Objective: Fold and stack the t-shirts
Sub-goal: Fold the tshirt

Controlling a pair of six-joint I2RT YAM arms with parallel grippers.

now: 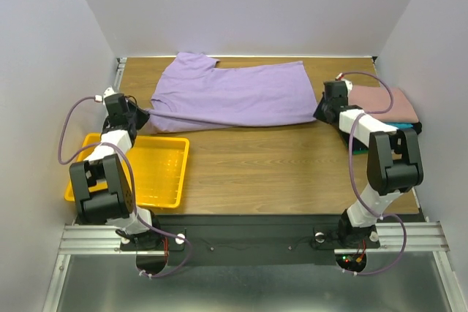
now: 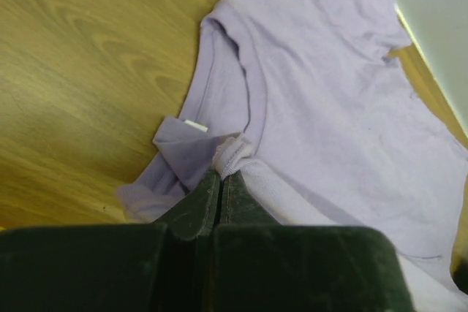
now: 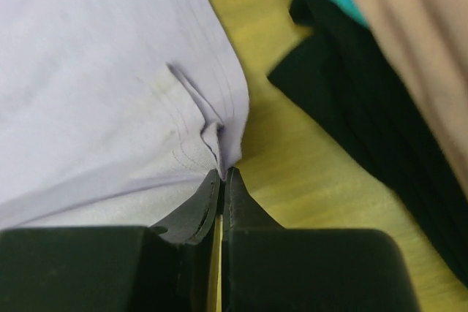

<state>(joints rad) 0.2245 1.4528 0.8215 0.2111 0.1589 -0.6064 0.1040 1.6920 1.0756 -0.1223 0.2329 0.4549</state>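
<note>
Top view: lavender t-shirt lies flat on the far worktop, long axis left-right, neck left, hem right near the folded stack; fold step looks underway. Left wrist: left fingers pinch the neck edge. Right wrist: right fingers pinch a hem corner; next likely needs both ends laid down together, cloth taut.

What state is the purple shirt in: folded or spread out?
Spread out: the lavender t-shirt lies stretched full-length across the table, one sleeve sticking out.
</note>
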